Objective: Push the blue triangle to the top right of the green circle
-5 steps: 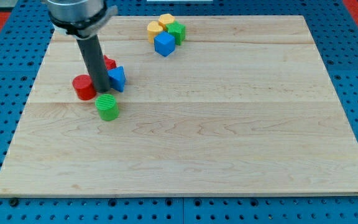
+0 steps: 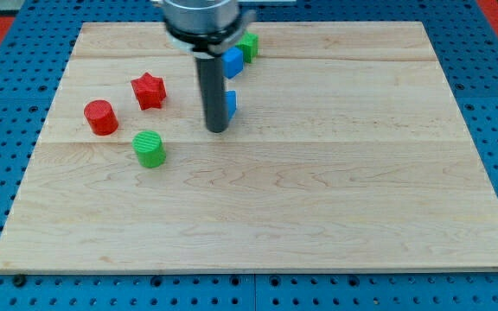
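The green circle [image 2: 150, 148] stands on the wooden board at the view's left. The blue triangle [image 2: 230, 103] lies up and to the right of it, mostly hidden behind my rod, with only its right edge showing. My tip [image 2: 217, 130] rests on the board just left of and below the blue triangle, touching or nearly touching it, well to the right of the green circle.
A red star [image 2: 148, 90] and a red cylinder [image 2: 100, 117] lie up and left of the green circle. A blue cube [image 2: 233, 61] and a green block [image 2: 248, 45] sit near the board's top edge, partly hidden by the arm. The board [image 2: 318, 190] lies on a blue pegboard.
My rod has swept to the right, carrying the blue triangle away from the red blocks. The red cylinder has shifted a little left. The yellow blocks are now hidden by the arm.
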{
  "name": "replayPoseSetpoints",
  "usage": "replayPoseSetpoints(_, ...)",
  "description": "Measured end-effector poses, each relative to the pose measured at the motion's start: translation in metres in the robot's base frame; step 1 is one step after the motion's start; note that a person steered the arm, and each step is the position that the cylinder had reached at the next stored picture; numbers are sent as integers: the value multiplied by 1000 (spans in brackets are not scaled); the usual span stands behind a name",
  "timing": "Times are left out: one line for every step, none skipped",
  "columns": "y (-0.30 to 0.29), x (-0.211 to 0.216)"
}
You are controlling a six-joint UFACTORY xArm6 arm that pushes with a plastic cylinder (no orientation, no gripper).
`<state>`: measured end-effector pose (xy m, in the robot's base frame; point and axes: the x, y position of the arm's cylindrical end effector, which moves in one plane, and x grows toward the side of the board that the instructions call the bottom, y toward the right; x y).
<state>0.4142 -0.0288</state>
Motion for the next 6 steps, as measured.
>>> replayPoseSetpoints(8,-59)
replayPoseSetpoints(7,-85)
replayPoseSetpoints(8,-80)
replayPoseSetpoints(0,-71)
replayPoseSetpoints(-40,-37)
replayPoseSetpoints(-88,-15)
